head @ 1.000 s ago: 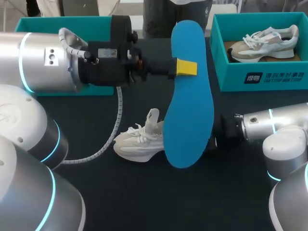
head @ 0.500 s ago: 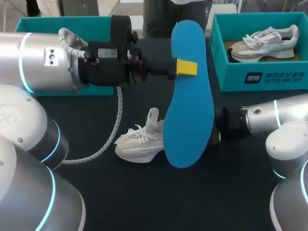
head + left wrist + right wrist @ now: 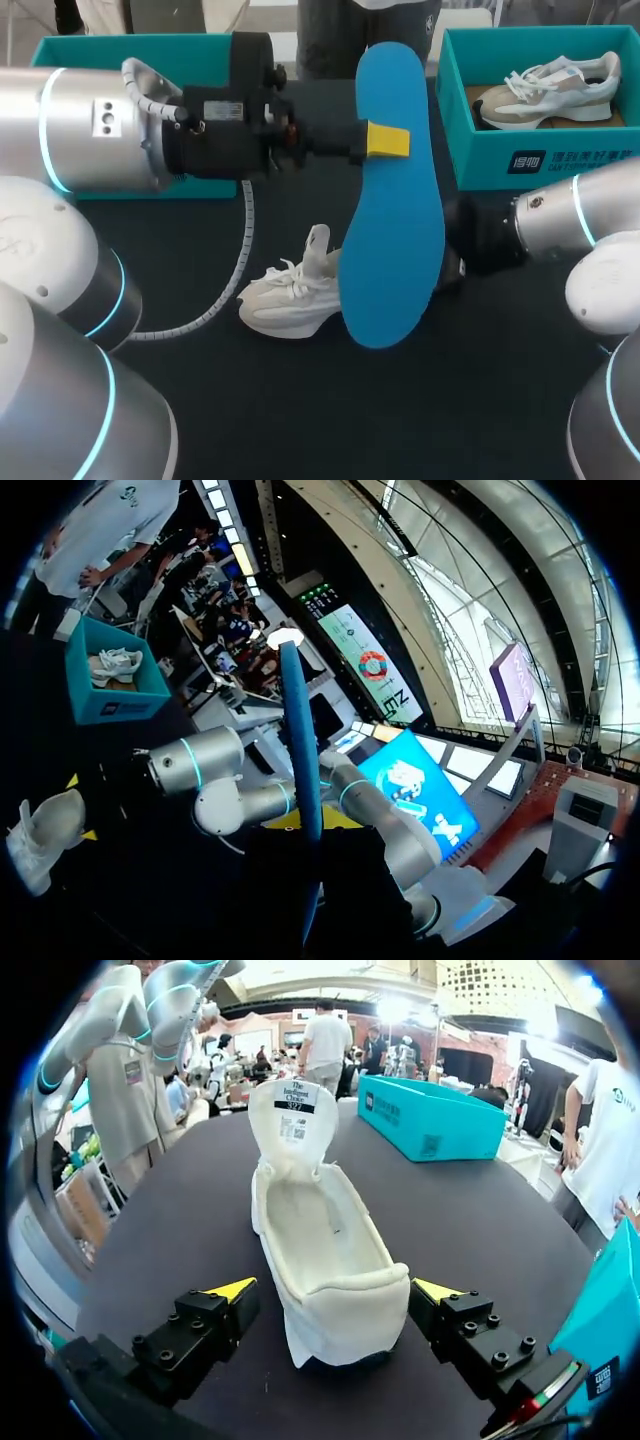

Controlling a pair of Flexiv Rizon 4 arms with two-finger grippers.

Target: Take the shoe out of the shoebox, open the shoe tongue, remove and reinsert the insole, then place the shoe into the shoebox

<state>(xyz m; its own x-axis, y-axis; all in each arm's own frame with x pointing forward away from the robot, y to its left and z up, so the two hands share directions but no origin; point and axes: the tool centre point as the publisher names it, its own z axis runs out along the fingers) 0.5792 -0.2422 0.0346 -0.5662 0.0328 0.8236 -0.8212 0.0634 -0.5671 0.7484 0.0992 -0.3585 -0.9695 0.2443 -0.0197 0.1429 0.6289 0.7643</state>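
Insole out and held up, waiting to go back into the shoe

The dark table (image 3: 300, 420) carries the teal shoebox (image 3: 530, 165) at its far right, with a second shoe (image 3: 550, 90) inside. The left arm (image 3: 100, 130) reaches across high, and the left fingers (image 3: 387, 140) are clenched on the blue insole (image 3: 395, 200), which hangs lengthwise above the table. The white shoe (image 3: 285, 295) lies on the table near the middle, out of the box, with its tongue (image 3: 292, 1110) folded up and its mouth wide open. The right fingers (image 3: 228, 1290) are released, one on each side of the heel, and I cannot tell whether either one touches it. By my reading, removal is done and reinsertion comes next. That calls for the right fingers to leave the heel and rise, open, toward the insole while the left arm holds the insole still
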